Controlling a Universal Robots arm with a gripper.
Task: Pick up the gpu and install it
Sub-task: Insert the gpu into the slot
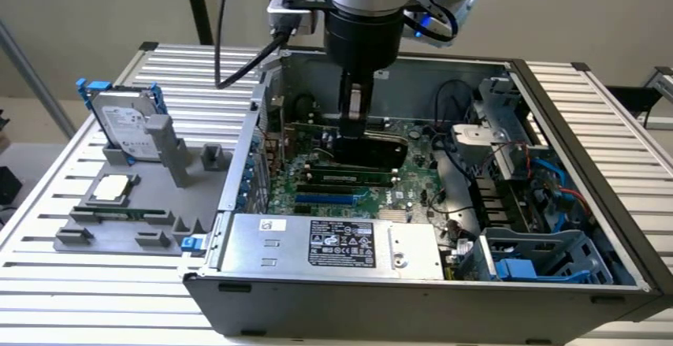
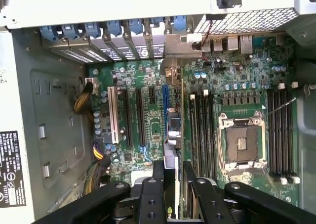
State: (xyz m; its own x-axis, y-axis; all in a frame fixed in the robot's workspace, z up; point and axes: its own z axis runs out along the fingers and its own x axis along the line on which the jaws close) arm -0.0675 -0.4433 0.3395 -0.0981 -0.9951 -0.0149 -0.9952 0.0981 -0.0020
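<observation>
Bright, even room light — case (image 1: 474, 306) interior softly shaded, pale glare along rim; claw (image 2: 173, 172) dark.

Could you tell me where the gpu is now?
At the exterior view's centre, the gpu sits inside the case over the motherboard, between the jaws.

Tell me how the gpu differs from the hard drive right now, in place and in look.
The gpu is inside the computer case, held by the gripper over the motherboard; the hard drive stands outside on the grey holder. The gpu looks black; the hard drive is silver in a blue frame. Both stand on edge.
</observation>
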